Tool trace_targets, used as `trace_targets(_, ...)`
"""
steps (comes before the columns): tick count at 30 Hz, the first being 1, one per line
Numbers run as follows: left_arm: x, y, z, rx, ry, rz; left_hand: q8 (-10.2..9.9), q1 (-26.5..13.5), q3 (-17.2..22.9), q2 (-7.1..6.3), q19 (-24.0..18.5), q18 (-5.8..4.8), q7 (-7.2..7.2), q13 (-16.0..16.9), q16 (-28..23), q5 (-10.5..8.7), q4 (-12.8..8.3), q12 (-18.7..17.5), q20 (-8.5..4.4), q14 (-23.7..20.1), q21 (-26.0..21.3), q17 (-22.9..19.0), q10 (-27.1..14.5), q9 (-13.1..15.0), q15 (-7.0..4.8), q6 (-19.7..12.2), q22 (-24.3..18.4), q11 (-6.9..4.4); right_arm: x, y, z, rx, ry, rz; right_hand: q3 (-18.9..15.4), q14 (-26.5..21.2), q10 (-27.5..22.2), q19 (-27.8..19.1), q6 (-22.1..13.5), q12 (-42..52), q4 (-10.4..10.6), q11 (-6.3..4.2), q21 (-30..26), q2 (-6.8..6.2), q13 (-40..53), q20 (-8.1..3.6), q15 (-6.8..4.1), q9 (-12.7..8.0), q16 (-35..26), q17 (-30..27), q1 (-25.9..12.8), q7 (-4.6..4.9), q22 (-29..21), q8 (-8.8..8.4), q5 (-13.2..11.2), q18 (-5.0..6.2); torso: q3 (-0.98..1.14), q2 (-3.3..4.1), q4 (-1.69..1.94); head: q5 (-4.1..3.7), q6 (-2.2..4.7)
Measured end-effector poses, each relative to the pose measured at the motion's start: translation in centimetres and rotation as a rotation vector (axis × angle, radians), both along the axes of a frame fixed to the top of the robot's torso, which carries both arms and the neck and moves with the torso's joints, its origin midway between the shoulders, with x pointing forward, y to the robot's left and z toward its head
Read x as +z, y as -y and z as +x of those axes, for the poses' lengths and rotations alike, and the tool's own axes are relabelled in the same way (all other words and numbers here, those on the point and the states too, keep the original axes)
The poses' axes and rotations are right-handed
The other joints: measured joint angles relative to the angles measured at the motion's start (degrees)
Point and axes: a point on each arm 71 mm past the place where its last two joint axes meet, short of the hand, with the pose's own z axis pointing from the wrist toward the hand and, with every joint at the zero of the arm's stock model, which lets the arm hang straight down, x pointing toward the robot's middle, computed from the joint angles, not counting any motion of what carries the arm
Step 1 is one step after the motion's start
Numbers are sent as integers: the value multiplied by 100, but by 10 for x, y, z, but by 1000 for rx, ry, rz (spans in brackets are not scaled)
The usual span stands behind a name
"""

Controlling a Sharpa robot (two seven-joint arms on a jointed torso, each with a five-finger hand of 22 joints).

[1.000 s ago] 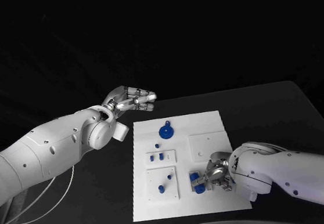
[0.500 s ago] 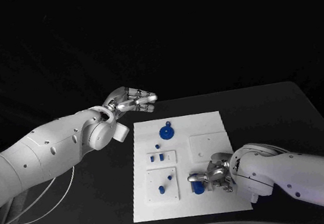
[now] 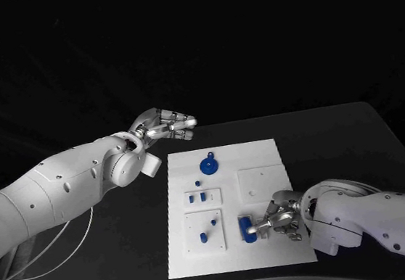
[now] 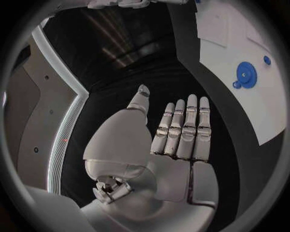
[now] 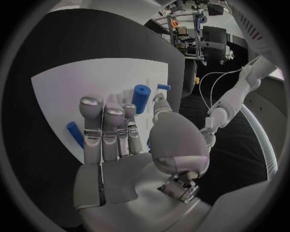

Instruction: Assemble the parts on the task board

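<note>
- The right hand (image 3: pixel 280 219), silver and jointed, is held over the task board's (image 3: pixel 253 157) near edge, its fingers extended and slightly apart; nothing is gripped.
- A smooth blue cylindrical part (image 3: pixel 247 228) lies just beside its fingertips.
- The left hand (image 3: pixel 166 125) is seen open and empty past the board's far left corner.
- A blue toothed gear (image 3: pixel 208 163) sits near the flat white board's far edge.

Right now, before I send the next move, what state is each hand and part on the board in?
Left hand: holding nothing, fingers straight, off the far left corner of the task board.
Right hand: low over the board's near edge, at the blue cylinder; grip cannot be told.
Blue cylinder: lying flat on the board.
Blue gear: lying flat at the board's far end, untouched.
</note>
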Motion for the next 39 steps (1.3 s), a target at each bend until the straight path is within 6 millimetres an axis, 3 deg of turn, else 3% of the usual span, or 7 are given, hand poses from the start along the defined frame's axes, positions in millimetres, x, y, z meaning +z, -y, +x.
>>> trace_targets(11, 0, -2, 1, 3, -1, 3, 0, 0, 0, 0, -21, 0, 0, 0, 0, 0, 0, 0, 21, -20, 0, 0, 0, 0, -20, 0, 0, 0, 4, -1, -2, 63, 4, 36, 430, 22, 22, 4, 208, 0, -90, -21, 75, -255, 14, -4, -22, 385, 15, 66, 299, -47, 0, 0, 522, 0, 2, 2, 10, -16, 17)
trace_targets(16, -1, -2, 1, 3, -1, 3, 0, 0, 0, 0, -21, 0, 0, 0, 0, 0, 0, 0, 21, -20, 0, 0, 0, 0, -20, 0, 0, 0, 4, -2, -3, 83, -1, 32, 622, 40, 53, 19, 358, 0, -362, -52, 146, -256, 42, -26, -40, 852, 36, 112, 408, -129, 0, 0, 638, 0, -2, 4, 12, -14, 13)
trace_targets(21, -1, -2, 1, 3, -2, 3, 0, 16, -15, 30, -21, 0, 8, 0, 0, 0, -15, 0, 21, -40, 0, 0, 0, 0, -1, 8, 0, 0, 3, -5, -2, 90, 2, 26, 1126, 32, 127, 10, 610, 27, -544, -167, 154, -124, 58, -97, -115, 1459, 36, 121, 545, -272, 0, 49, 453, 0, -7, 6, 15, -18, 9)
trace_targets(23, -1, -2, 1, 2, -2, 3, 0, -31, -46, 76, -21, 0, 21, 0, 0, 0, 16, 0, 21, -40, 0, 0, 0, 0, -1, 21, 0, 0, 2, -5, -2, 85, 5, 18, 1332, 30, 160, 22, 655, 27, -558, -201, 177, 61, 68, -126, -117, 1700, 36, 121, 455, -317, 0, 49, 362, 0, -9, 5, 16, -18, 7)
trace_targets(25, -1, -2, 1, 2, -2, 3, 0, -53, -46, 99, -21, 0, 21, 0, 0, 0, 16, 0, 21, -40, 0, 0, 0, 0, -1, 21, 0, 0, 1, -5, -1, 77, 8, 12, 1598, 51, 188, 22, 654, 27, -630, -230, 177, 221, 70, -126, -138, 1959, 36, 115, 337, -327, 0, 49, 152, -58, -9, 4, 19, -18, 6)
trace_targets(32, -1, -2, 1, 1, -4, 4, 0, -56, -77, 147, -21, 0, 21, 0, 0, 0, 13, 0, 21, -40, 0, 0, 0, 0, -1, 21, 0, 0, -5, -6, 1, 36, 15, -7, 2185, 51, 289, 22, 630, 27, -836, -265, 261, 400, 142, -126, -138, 2635, 36, 104, -56, -362, 0, 49, -78, -93, -9, 4, 20, -13, 5)
trace_targets(39, -1, -2, 1, -2, -7, 4, 0, -106, -103, 197, -21, 0, 21, 0, 0, 0, 40, 0, 21, -40, 0, 0, 0, 0, -1, 21, 0, 0, -13, -8, 3, -3, 14, -16, 2833, 51, 330, 22, 609, 27, -850, -265, 330, 307, 205, -125, -137, 3077, 103, 120, -620, -382, 5, 49, -44, -93, -7, 5, 17, -15, -1)
